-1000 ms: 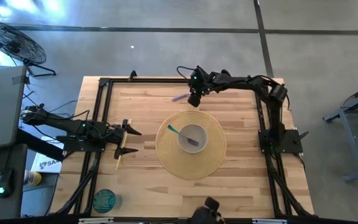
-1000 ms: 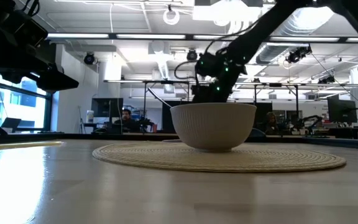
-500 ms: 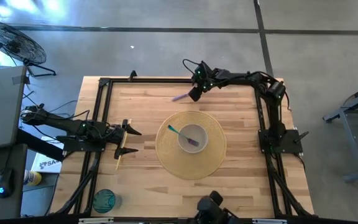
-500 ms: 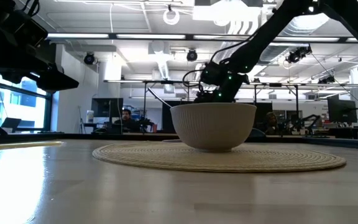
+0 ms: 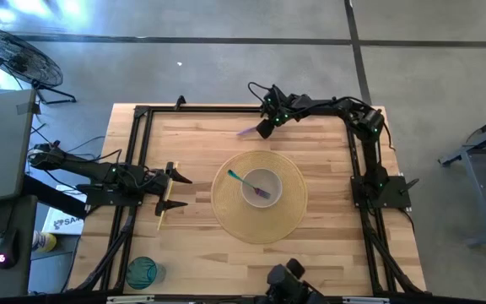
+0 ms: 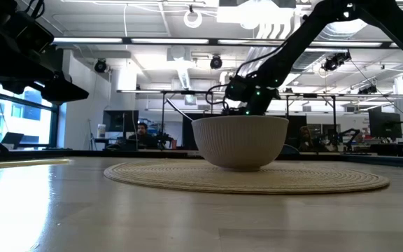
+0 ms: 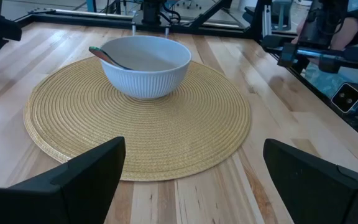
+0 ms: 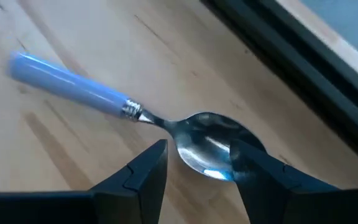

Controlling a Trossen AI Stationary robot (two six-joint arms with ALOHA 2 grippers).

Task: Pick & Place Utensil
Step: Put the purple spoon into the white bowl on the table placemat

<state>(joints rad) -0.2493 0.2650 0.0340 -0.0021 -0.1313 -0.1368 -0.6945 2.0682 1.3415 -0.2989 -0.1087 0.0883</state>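
A spoon with a pale blue handle [image 8: 67, 84] and a metal bowl [image 8: 207, 144] lies flat on the wood near the table's far edge [image 5: 247, 131]. My right gripper [image 8: 197, 168] is open and low over it, one finger on each side of the spoon's bowl [image 5: 264, 127]. A white ribbed bowl [image 5: 261, 187] stands on a round woven mat [image 5: 226, 215]. A teal-handled utensil [image 5: 234, 176] lies in it. My left gripper [image 5: 180, 191] waits open at the table's left, pointing at the mat. My right gripper comes at the spoon's metal bowl [image 8: 194, 149] from above, slanting, with its fingers [image 8: 253, 168] across the spoon. One fingertip overlaps the bowl's rim in the wrist view; whether it touches, I cannot tell. The spoon lies flat on the table.
The black frame rail [image 8: 303, 68] runs close behind the spoon along the far edge. A teal cup [image 5: 141, 272] stands at the near left corner. Bare wood lies between the mat and the far rail [image 5: 201, 139].
My right arm has drawn its wrist toward the table's far edge, and the gripper has tipped and come down over the spoon. It has kept moving slowly over the last half second. The spoon, the bowl and the left arm have not moved.
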